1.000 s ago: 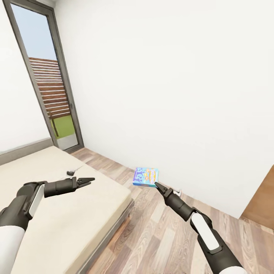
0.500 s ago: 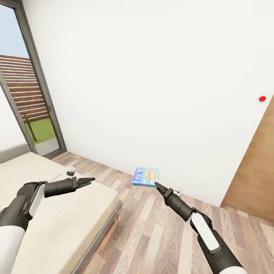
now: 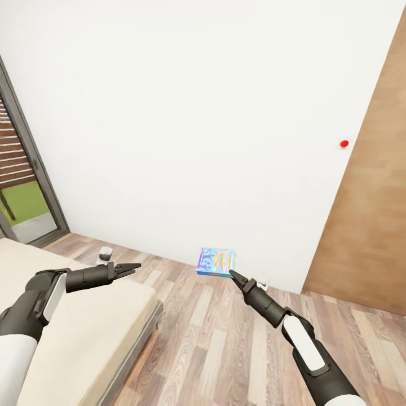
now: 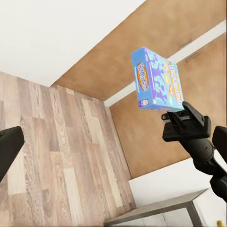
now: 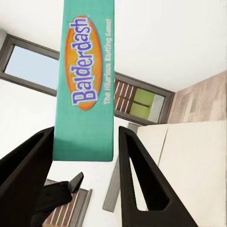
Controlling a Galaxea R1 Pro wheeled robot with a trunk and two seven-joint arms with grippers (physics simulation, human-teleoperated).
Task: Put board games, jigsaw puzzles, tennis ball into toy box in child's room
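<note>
— Step in hand? Carrying the small blue printed card game box, clamped at its lower corner by the right gripper, aloft over the wood-plank floor off the corner of the beige-mattressed bed.

— Left gripper? Nothing held (spread not discernible).

— Lettering? "Balderdash" along the box edge.

— Next? Likely travel to the toy box.

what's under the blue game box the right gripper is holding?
Bare wood floor; the blue board game hangs in the air, pinched by the right gripper. The floor straight below the box looks bare.
</note>
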